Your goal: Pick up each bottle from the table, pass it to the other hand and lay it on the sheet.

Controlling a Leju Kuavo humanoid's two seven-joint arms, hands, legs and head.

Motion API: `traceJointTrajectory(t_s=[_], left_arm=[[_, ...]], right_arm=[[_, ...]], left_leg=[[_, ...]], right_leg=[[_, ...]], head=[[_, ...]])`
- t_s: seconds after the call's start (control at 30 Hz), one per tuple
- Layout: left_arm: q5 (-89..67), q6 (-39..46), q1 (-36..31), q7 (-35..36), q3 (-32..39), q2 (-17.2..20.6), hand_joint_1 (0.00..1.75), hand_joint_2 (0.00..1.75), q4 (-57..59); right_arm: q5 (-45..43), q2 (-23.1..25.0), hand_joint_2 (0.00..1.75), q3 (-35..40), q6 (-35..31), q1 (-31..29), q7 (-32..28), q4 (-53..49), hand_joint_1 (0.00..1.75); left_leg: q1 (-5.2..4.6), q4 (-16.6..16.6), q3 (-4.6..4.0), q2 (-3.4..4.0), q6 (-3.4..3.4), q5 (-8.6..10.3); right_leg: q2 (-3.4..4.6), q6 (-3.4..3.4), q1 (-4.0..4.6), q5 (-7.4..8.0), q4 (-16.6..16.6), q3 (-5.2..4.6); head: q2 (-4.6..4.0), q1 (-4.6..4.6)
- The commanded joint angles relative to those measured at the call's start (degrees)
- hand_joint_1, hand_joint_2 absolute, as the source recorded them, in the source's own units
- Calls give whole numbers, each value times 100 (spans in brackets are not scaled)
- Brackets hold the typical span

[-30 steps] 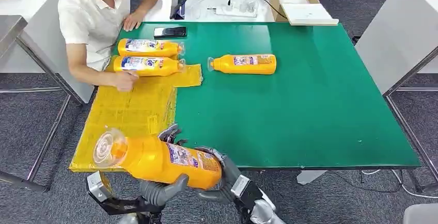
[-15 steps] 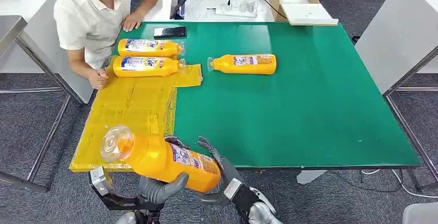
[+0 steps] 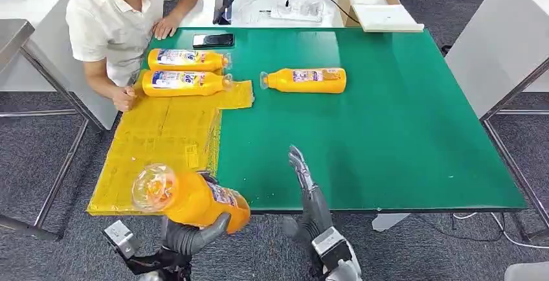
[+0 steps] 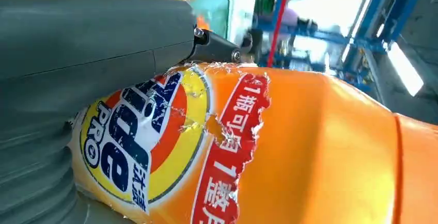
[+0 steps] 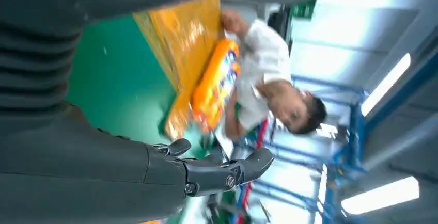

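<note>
At the lower left of the head view, the held bottle (image 3: 191,198) is now gripped by the left hand (image 3: 189,234) alone, its fingers clamped around the body, over the near edge of the yellow sheet (image 3: 162,142) on the desk (image 3: 388,138). At lower centre, the right hand (image 3: 309,193) has been released from the bottle, its fingers straightened and empty. The transfer is judged complete; laying on the sheet remains, and one bottle (image 3: 304,79) still lies off the sheet at upper centre.

Orange bottle (image 3: 194,198) in left hand (image 3: 188,234) (right hand (image 3: 309,193) empty, fingers straight) at table (image 3: 388,151) edge
</note>
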Motion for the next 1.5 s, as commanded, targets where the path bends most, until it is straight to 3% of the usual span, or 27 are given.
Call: traceJointTrajectory(t_s=[0.03, 0.1, 0.27, 0.33, 0.6, 1.07, 1.1, 1.13, 1.23, 1.5], left_arm=[[-3907, 2639, 101, 732, 447, 599, 175, 175, -71], [-5100, 2646, -237, 1465, 528, 680, 175, 175, 426], [-5353, 2546, -450, 1644, 534, 685, 175, 175, 731], [-5911, 2029, -1106, 2338, 534, 709, 175, 175, 1592], [-6287, 1355, -3591, 2744, 725, 584, 175, 175, 5618], [-6553, 640, -4471, 3165, 665, 662, 175, 175, 6846], [-6592, 537, -4504, 3189, 622, 655, 124, 175, 6905], [-6610, 453, -4526, 3186, 597, 652, 3, 175, 6937], [-6036, -658, -4364, 2398, 833, 708, 0, 175, 6926], [-5787, -660, -4160, 2058, 935, 778, 0, 175, 6681]], right_arm=[[-124, 442, 0, -2145, -738, 500, -175, -1452, 0], [-167, 685, 0, -2473, -986, 355, -175, -1550, 0], [-176, 753, 0, -2481, -1043, 308, -175, -1533, 0], [-219, 867, 0, -2454, -919, 134, -175, -1363, 0], [-216, 949, 0, -1789, -861, -248, -175, -167, 0], [-191, 976, 0, -1877, -784, -378, -175, 510, 0], [-199, 975, 0, -1877, -778, -386, -175, 558, 0], [-199, 971, 0, -1870, -786, -397, -175, 589, 0], [-221, 927, 0, -1866, -680, -433, -175, 723, 0], [-245, 896, 0, -1851, -607, -452, -175, 808, 0]], left_leg=[[4, -4, 28, 2, -13, -12], [-2, -1, 2, 3, -7, -1], [2, -5, 15, 5, -9, -1], [1, -9, 17, 0, -10, 4], [10, -21, 29, -14, -18, 32], [11, -10, 61, 32, -20, 27], [8, -7, 62, 19, -15, 25], [11, -12, 64, 30, -20, 27], [7, -13, 71, 28, -16, 25], [7, -21, 84, 44, -16, 24]], right_leg=[[-9, -16, 6, -15, 1, 27], [-3, -8, -1, -4, 6, 1], [-2, -10, 3, -2, -1, 13], [-8, -11, 2, -1, -3, 14], [-24, -21, 12, 18, -17, 35], [23, -15, 11, 22, -1, 54], [13, -9, 8, 16, 4, 56], [21, -14, 12, 22, -1, 56], [20, -13, 8, 20, 8, 58], [33, -18, 8, 25, 0, 72]], head=[[0, 0], [-2, 0], [0, 0], [0, -2], [0, 0], [0, 2], [0, 2], [0, 2], [0, 0], [-2, 2]])
